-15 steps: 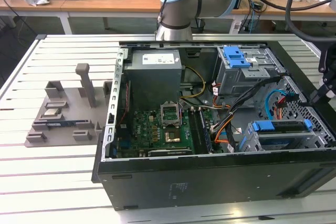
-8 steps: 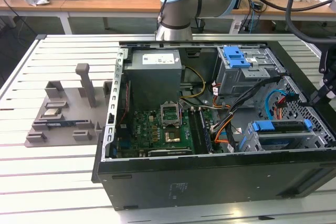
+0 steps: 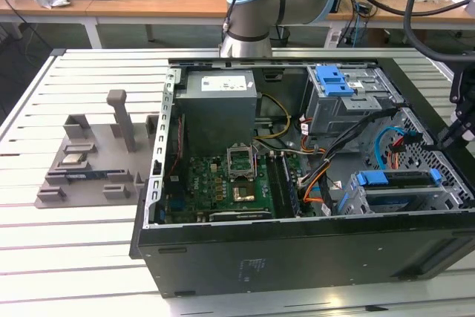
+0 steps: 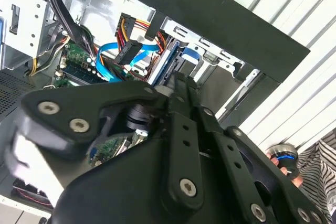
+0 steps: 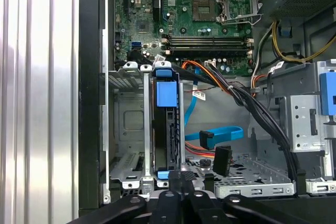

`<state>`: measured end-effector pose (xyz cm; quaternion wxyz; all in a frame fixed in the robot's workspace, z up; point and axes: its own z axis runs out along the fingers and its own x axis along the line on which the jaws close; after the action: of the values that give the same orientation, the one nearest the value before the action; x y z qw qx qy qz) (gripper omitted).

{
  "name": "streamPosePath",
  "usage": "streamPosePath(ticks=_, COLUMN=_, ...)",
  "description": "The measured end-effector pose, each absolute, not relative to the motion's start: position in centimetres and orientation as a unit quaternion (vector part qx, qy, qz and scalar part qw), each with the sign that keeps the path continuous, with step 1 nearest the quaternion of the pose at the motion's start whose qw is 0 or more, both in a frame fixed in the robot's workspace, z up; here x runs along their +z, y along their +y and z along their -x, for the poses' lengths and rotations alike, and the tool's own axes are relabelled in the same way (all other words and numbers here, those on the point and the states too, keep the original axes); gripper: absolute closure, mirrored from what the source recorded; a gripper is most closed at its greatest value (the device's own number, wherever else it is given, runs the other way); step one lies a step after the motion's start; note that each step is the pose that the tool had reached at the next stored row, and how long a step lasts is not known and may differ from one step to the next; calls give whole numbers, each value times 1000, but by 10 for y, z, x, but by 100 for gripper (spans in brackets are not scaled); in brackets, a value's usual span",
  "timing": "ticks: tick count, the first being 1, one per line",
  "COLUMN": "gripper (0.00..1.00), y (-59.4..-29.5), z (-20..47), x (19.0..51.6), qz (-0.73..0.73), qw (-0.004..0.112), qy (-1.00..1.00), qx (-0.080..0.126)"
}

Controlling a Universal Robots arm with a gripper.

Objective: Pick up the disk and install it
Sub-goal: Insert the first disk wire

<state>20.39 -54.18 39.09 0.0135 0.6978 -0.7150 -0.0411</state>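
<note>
The disk [image 5: 167, 135] stands on edge in a slot of the metal drive cage [image 5: 126, 129], its blue frame tab [image 5: 164, 94] at the far end. In the exterior view the disk [image 3: 397, 179] lies in the cage at the case's front right corner. My gripper [image 5: 181, 181] is shut, its black fingertips [image 5: 190, 182] above the case's right rim, short of the disk. The second wrist view has the gripper [image 4: 181, 80] pointing at the disk's blue frame [image 4: 191, 55]. The gripper [image 3: 454, 133] hangs at the exterior view's right edge.
The open black computer case [image 3: 245, 257] lies on a slatted white table [image 3: 74, 257]. Inside are the motherboard [image 5: 210, 19], a grey power supply [image 3: 219, 105], an upper cage with a blue clip [image 3: 334, 79], and loose blue and orange cables [image 5: 220, 135]. A grey fixture [image 3: 89, 161] sits outside the case.
</note>
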Motion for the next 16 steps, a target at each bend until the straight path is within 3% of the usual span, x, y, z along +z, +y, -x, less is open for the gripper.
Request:
streamPosePath(ticks=3, gripper=71, y=-542, z=-204, x=391, qz=-698, qw=14, qy=-715, qx=-41)
streamPosePath(ticks=4, gripper=71, y=-542, z=-204, x=391, qz=-698, qw=14, qy=-715, qx=-41)
streamPosePath(ticks=5, gripper=58, y=-542, z=-204, x=391, qz=-698, qw=14, qy=-715, qx=-41)
streamPosePath(ticks=16, gripper=58, y=-527, z=-204, x=389, qz=-698, qw=14, qy=-715, qx=-41)
